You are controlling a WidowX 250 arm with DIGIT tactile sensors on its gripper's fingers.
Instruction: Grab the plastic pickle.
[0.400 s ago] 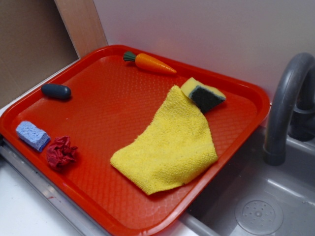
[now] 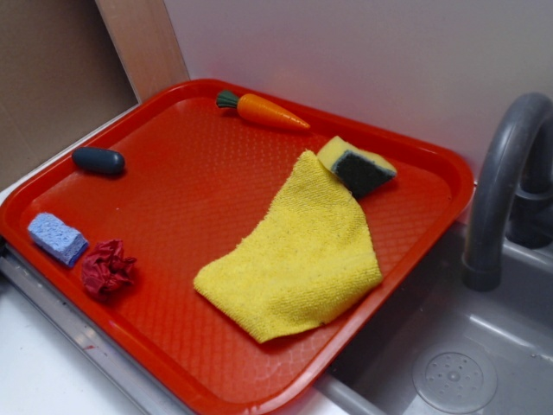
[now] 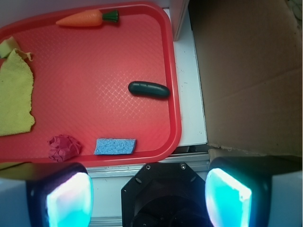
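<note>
The plastic pickle (image 2: 98, 161) (image 3: 149, 89), a dark blackish-green capsule, lies on the red tray (image 2: 199, 190) (image 3: 94, 71) near its left rim. In the wrist view it sits well ahead of my gripper (image 3: 149, 196), close to the tray's right edge. My gripper hangs high above the counter beside the tray, open, with nothing between its glowing pads (image 3: 227, 196). The exterior view does not show the gripper.
On the tray lie an orange carrot (image 2: 262, 111) (image 3: 86, 18), a yellow cloth (image 2: 298, 251) (image 3: 14, 94), a yellow-green sponge (image 2: 356, 166), a blue sponge block (image 2: 57, 238) (image 3: 115, 146) and a red crumpled wad (image 2: 107, 269) (image 3: 63, 147). A grey sink (image 2: 449, 363) with faucet (image 2: 501, 190) is at right. Cardboard (image 3: 251, 71) stands beside the tray.
</note>
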